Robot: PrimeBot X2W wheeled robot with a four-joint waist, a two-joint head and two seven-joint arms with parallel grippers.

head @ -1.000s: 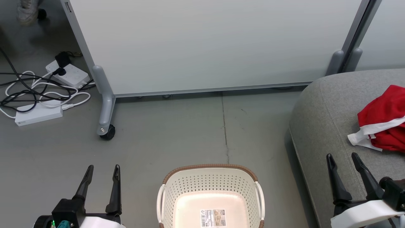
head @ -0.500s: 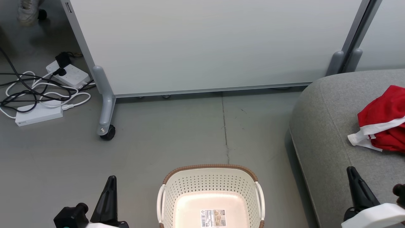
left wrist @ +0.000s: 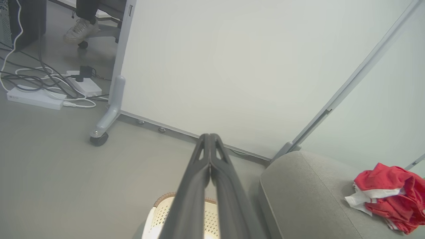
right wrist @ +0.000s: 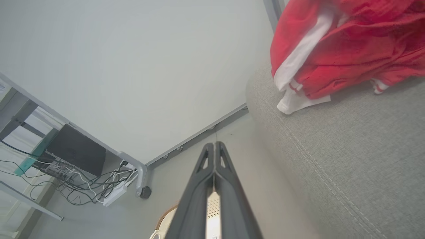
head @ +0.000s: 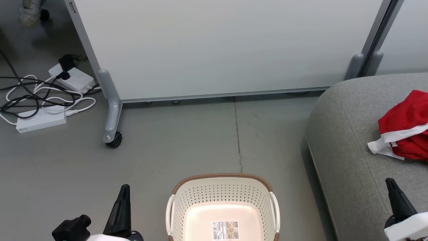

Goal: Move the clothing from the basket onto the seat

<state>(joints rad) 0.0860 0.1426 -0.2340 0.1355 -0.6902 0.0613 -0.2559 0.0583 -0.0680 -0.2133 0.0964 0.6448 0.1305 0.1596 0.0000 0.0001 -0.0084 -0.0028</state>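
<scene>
Lying on seat (head: 344, 134), red clothing (head: 406, 124), basket (head: 220, 175) on floor (head: 200, 140), left hand (left wrist: 209, 134) and right hand (right wrist: 215, 143) closed tight

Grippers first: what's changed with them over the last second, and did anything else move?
Both closed from open, on nothing. The left gripper sank a little toward the head view's bottom edge; the right gripper drew down and to the right. The clothing lies where it was on the seat, and the basket stands empty as before.
</scene>
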